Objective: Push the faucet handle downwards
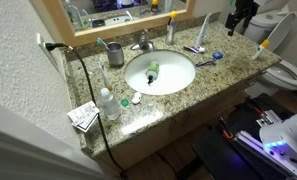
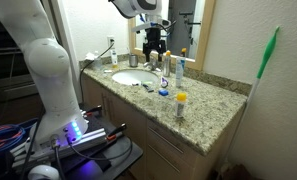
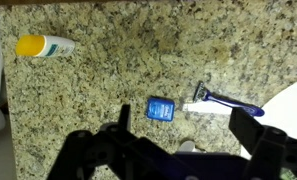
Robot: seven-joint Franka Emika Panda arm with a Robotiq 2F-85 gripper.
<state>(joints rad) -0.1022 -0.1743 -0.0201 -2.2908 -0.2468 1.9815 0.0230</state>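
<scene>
Handle (image 1: 145, 40) atop faucet (image 1: 143, 47), behind basin (image 1: 175, 82). Gripper (image 1: 243, 14) well apart, spread open and empty over counter (image 3: 108, 70) near razor (image 3: 228, 101). Best to cross above lever tip, then press straight down, gently.

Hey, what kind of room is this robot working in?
Most likely a home bathroom: a white oval basin is set into a granite vanity counter, a framed mirror hangs above it, and a toilet stands beside the counter.
</scene>
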